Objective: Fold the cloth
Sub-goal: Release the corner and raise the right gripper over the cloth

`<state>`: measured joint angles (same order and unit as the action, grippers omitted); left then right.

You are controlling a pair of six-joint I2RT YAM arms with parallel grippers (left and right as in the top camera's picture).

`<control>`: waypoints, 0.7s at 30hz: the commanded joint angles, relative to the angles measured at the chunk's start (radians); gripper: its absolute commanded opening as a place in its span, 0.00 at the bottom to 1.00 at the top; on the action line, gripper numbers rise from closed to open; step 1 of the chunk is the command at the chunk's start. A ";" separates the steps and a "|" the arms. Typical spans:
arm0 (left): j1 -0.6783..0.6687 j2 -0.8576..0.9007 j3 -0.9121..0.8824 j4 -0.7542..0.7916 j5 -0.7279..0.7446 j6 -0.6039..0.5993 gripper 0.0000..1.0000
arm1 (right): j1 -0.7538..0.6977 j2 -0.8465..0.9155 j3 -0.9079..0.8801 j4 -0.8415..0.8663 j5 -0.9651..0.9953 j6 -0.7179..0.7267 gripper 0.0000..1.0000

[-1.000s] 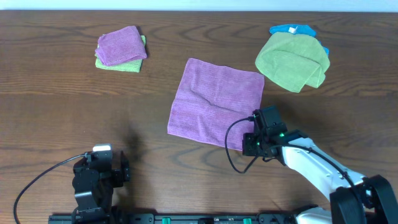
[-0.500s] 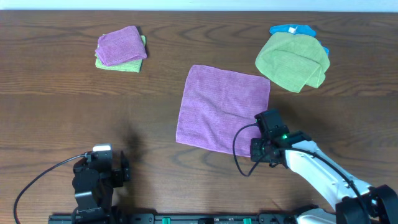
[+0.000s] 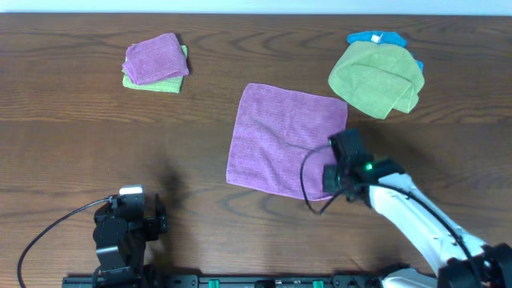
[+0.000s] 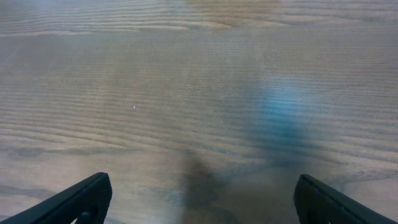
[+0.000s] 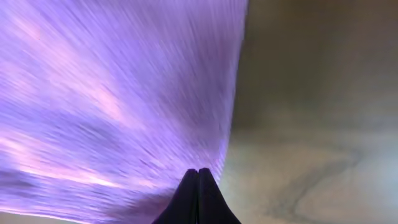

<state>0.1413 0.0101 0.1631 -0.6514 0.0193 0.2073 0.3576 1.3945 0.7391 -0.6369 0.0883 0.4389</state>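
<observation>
Dark wood-grain table (image 3: 80, 136) fills nearly the whole overhead view, with a pale strip (image 3: 256, 6) along its far edge.

Purple cloth (image 3: 276, 140) lies spread open right of centre, roughly square and mostly flat. Its near right corner is under the right arm (image 3: 400, 212).

Green cloth (image 3: 374, 78) is bunched in a loose heap at far right, just past the purple cloth's far right corner. A blue item (image 3: 374, 38) pokes out behind it. Folded stack (image 3: 156, 62) sits far left, a purple piece on a green one, well apart from the rest.

Right jaws are together and empty, just above the purple cloth at that near right corner. In the wrist view the fingers (image 5: 198, 194) meet in a point with cloth beneath them, heavily blurred. Bare table shows on the right there.

Left arm (image 3: 120, 232) is parked at the near left edge. Left jaws are wide apart over bare wood, one finger (image 4: 87, 198) at each lower corner of the wrist view. Nothing is between them.

Versus 1 s ago: the purple cloth was skewed and creased, sitting further left. It now lies squarer, smoother and shifted right. Versus 0.5 s ago: the cloth outline is about the same, but the right arm's head has moved a bit toward the far side, over the corner. Left arm, heap and stack are unchanged.
</observation>
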 commanded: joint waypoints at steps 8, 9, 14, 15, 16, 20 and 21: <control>0.002 -0.006 -0.007 -0.004 -0.003 0.006 0.95 | -0.005 -0.043 0.410 -0.231 0.060 -0.043 0.57; 0.002 -0.006 -0.007 -0.004 -0.003 0.006 0.95 | -0.005 -0.043 0.431 -0.247 0.050 -0.043 0.67; 0.002 -0.006 -0.007 -0.004 -0.003 0.006 0.95 | 0.006 -0.043 0.518 -0.319 0.002 -0.044 0.99; 0.002 -0.006 -0.007 -0.004 -0.003 0.006 0.95 | 0.010 -0.045 0.531 -0.328 0.000 -0.052 0.99; 0.002 -0.006 -0.007 -0.004 -0.003 0.006 0.95 | 0.015 -0.047 0.540 -0.333 -0.003 -0.063 0.99; 0.002 -0.006 -0.007 -0.004 -0.003 0.006 0.95 | 0.031 -0.059 0.555 -0.341 -0.003 -0.096 0.99; 0.002 -0.006 -0.007 -0.004 -0.003 0.006 0.95 | 0.035 -0.062 0.555 -0.343 -0.003 -0.097 0.99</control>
<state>0.1413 0.0101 0.1631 -0.6518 0.0193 0.2073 0.3725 1.3563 1.2720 -0.9726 0.0948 0.3759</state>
